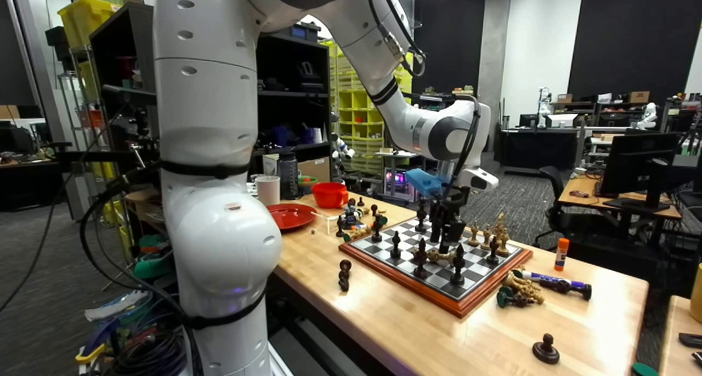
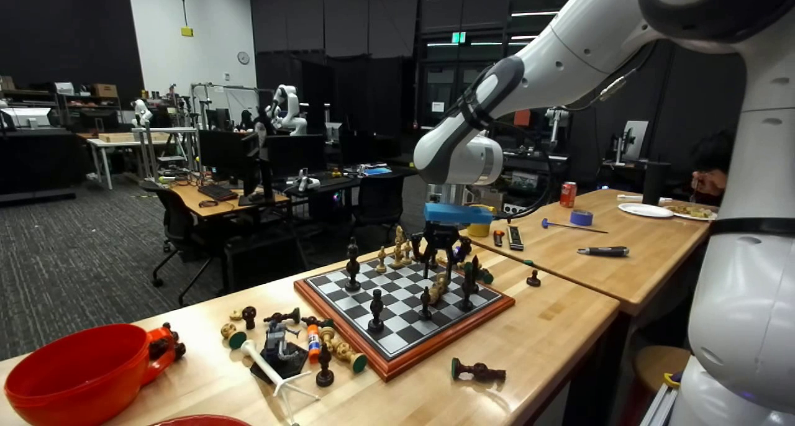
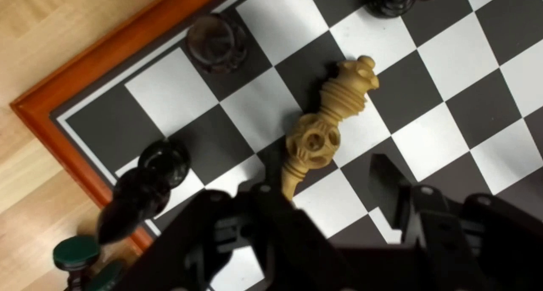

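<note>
Dark panels and desks fill the back of this lab-like room. Left to right in an exterior view, a large red cup takes the left end of the tabletop. Next, loose chess pieces and a white stand huddle off the left edge of the chessboard, probably because those pieces are out of play. A tall dark piece stands upright toward the board's left corner, with pale pieces upright by the board's far edge. Right of these, over the board, comes the gripper, its fingers parted and nothing between them. Below lies a tan piece, on its side across several squares, low and long, which may be why the fingers hang so low. Its crown points away from the gripper in the wrist view, while its base passes out of sight behind the finger on that view's left; whether the two touch is hard to tell. Two dark pieces stand at the board's right corner, and a dark pawn toward the tabletop's right edge.
</note>
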Action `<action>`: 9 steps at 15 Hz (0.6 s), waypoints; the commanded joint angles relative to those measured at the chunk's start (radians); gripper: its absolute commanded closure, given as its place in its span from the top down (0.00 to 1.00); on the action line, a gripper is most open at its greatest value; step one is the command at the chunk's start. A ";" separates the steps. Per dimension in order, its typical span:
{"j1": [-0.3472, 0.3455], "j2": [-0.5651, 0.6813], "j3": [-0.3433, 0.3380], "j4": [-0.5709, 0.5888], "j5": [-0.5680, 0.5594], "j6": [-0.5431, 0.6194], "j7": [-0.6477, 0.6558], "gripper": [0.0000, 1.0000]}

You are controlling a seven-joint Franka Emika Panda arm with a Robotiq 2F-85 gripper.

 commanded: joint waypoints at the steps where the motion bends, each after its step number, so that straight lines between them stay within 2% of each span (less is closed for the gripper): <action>1: 0.002 0.004 -0.016 0.030 0.019 -0.021 -0.007 0.87; 3: 0.000 -0.001 -0.021 0.036 0.025 -0.022 -0.009 1.00; 9: -0.028 -0.100 -0.060 0.053 0.035 -0.041 -0.007 1.00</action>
